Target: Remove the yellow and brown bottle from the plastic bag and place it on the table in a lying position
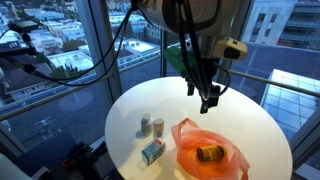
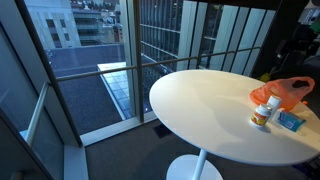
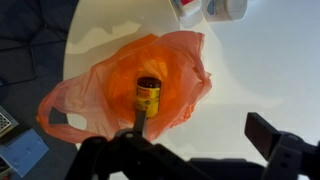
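Nothing of the task was done, as I judged it. The yellow and brown bottle (image 3: 148,93) lay on its side inside the crumpled orange plastic bag (image 3: 95,95), near the middle of the wrist view, with its dark cap toward the top of the frame. The bag sat open on the round white surface (image 1: 255,120), at the lower right of an exterior view. A small blue and white carton (image 1: 152,151) and two little white bottles (image 1: 146,124) stood close by, toward the lower middle.

What was left was everything: reaching into the bag's mouth, closing on the bottle, lifting it clear and laying it down on a bare part of the surface.

My arm (image 1: 192,45) hung from the top of the frame, wrist turned downward. My jaws hovered above the surface, higher in the frame than the bag and clear of it. They were apart and held nothing. In the wrist view the bottle sat at the left side of the gap between them.
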Action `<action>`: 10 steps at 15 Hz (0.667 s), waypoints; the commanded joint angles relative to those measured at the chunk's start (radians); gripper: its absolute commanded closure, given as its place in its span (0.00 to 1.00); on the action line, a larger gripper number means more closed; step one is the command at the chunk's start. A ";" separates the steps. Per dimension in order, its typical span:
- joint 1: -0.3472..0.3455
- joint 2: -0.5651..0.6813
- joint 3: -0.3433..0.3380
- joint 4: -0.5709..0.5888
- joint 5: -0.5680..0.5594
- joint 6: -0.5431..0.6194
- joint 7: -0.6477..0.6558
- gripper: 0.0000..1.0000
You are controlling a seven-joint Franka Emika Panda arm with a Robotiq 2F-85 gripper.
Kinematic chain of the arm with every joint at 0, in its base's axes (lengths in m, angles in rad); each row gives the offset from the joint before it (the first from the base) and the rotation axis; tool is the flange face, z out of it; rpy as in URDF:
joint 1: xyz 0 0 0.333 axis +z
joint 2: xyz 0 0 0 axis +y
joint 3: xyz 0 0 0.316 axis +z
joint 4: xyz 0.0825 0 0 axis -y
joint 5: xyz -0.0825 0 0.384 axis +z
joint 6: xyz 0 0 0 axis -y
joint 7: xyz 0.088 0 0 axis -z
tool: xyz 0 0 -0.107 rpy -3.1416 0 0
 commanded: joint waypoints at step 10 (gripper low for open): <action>-0.063 0.243 -0.030 0.190 0.012 -0.030 -0.092 0.00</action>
